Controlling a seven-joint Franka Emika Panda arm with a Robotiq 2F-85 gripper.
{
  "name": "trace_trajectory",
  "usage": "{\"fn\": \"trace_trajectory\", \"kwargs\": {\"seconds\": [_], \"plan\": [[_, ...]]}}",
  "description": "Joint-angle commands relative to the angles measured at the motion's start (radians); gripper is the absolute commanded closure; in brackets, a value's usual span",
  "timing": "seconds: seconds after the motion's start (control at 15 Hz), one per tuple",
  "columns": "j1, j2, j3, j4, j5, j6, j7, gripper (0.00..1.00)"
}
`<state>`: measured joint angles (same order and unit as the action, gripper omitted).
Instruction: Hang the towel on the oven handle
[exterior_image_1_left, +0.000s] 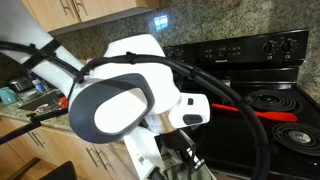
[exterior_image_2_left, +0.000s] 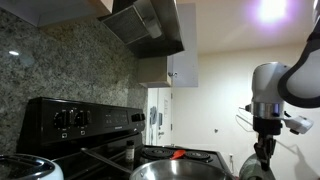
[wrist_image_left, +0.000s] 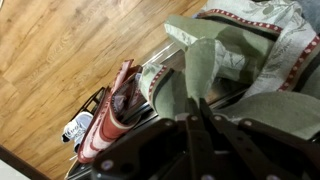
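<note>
Towel (wrist_image_left: 243, 45): cream cloth, sage-green patches, dark red striped border. Crumpled and bunched, not spread flat. Seen in wrist view, upper right of frame, and near the gripper at the bottom of both exterior views. One green fold runs down toward dark fingers (wrist_image_left: 192, 138); they grip it.

Oven handle (wrist_image_left: 155, 60): pale metallic bar, seen in wrist view, running diagonally from upper centre to lower left, wood floor beyond it. Towel mass lies just right of bar; contact with bar not discernible.
</note>
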<state>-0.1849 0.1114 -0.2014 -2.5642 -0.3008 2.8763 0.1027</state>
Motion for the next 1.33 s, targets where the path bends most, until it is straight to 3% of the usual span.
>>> {"fn": "trace_trajectory", "kwargs": {"seconds": [0.0,0.2,0.47,0.93,1.27], "plan": [[0.015,0.0,-0.014,0.001,0.009,-0.001,-0.009,0.96],[0.014,0.0,-0.014,0.001,0.009,-0.001,-0.009,0.99],[0.016,0.111,-0.033,0.065,-0.007,0.015,0.0,0.99],[-0.075,0.292,0.042,0.139,0.201,0.095,-0.185,0.99],[-0.091,0.351,0.04,0.189,0.238,0.149,-0.185,0.99]]}}
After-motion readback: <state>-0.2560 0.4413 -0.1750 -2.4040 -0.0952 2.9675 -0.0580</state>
